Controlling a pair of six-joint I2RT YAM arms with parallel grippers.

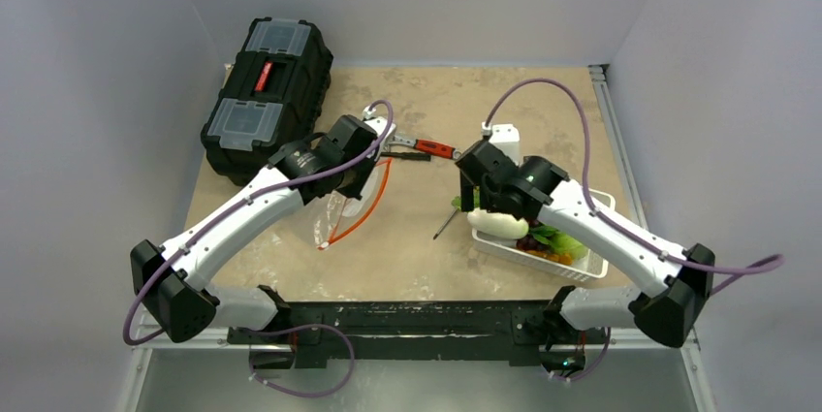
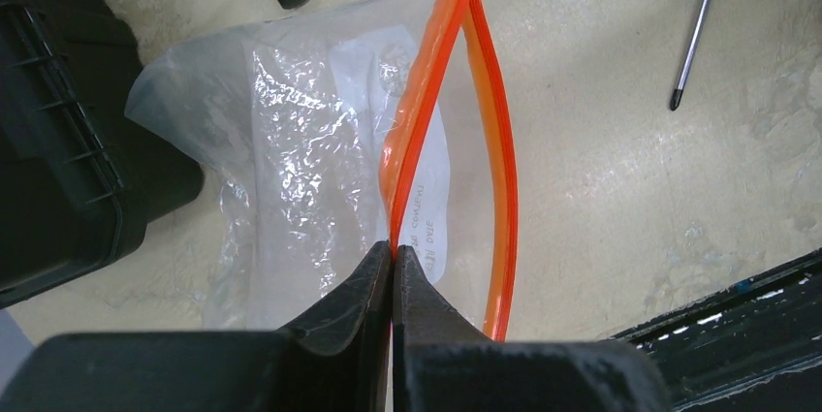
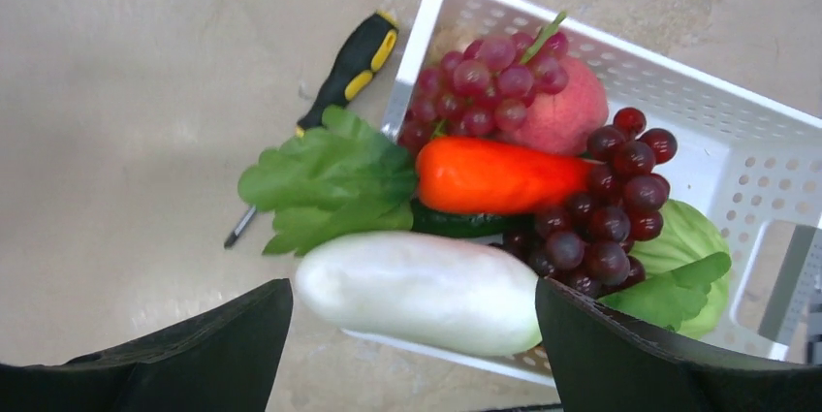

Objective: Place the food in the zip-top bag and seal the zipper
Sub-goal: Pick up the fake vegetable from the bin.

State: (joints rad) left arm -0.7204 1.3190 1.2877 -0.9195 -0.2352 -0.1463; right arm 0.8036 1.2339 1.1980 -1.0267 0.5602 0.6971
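The clear zip-top bag (image 2: pixel 291 141) is held up with its mouth gaping. My left gripper (image 2: pixel 393 255) is shut on one lip of the orange-red zipper (image 2: pixel 426 111); the other lip bows away to the right. From above, the bag (image 1: pixel 332 223) hangs below this gripper (image 1: pixel 363 179). A white slider shows at the zipper's near end. The food sits in a white basket (image 3: pixel 698 111): white radish (image 3: pixel 417 291), orange carrot (image 3: pixel 494 174), dark red grapes (image 3: pixel 601 208), leafy greens (image 3: pixel 325 179), cucumber (image 3: pixel 460 223). My right gripper (image 3: pixel 412 291) is open, its fingers either side of the radish, just above it.
A black toolbox (image 1: pixel 267 97) stands at the back left, close to the bag. A red-handled wrench (image 1: pixel 426 147) lies between the arms. A screwdriver (image 1: pixel 448 225) lies left of the basket (image 1: pixel 586 274). A small white part of the arm sits behind the right gripper.
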